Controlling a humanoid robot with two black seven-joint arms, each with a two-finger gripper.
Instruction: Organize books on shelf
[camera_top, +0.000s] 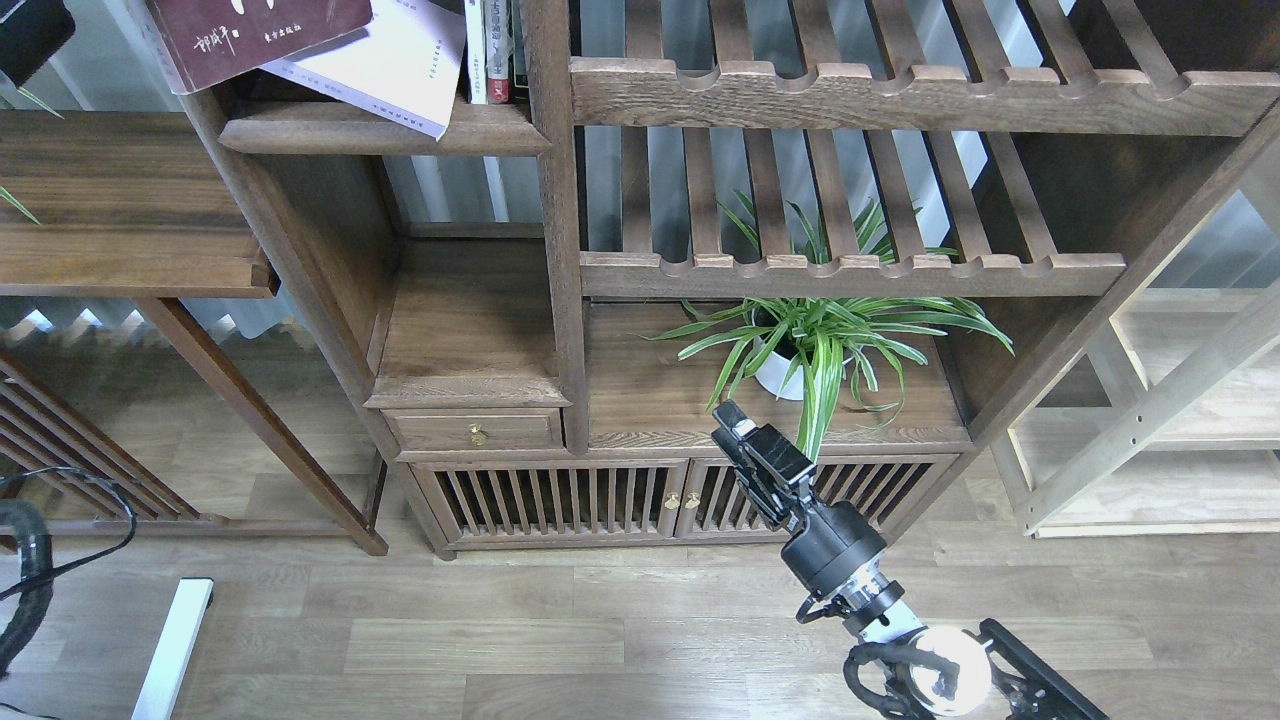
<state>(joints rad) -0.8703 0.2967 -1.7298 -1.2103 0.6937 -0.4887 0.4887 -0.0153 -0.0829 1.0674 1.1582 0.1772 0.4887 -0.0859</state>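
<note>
The large dark maroon book (260, 35) with white characters lies tilted at the top left, on top of the pale lavender-white book (390, 70). Both overhang the front edge of the dark-brown shelf (380, 130). The red book is out of view. Of my left arm a black wrist part (25, 30) shows in the top-left corner, left of the maroon book; its fingers are out of frame. My right gripper (735, 425) hangs low in front of the cabinet and holds nothing. Its dark fingers cannot be told apart.
Thin upright white- and red-spined books (490, 50) stand at the shelf's right end against the post. Slatted shelves (850, 270) lie to the right, with a potted spider plant (800, 345) beneath, just behind my right gripper. A side table (120, 200) stands left, a pale rack (1150, 400) right.
</note>
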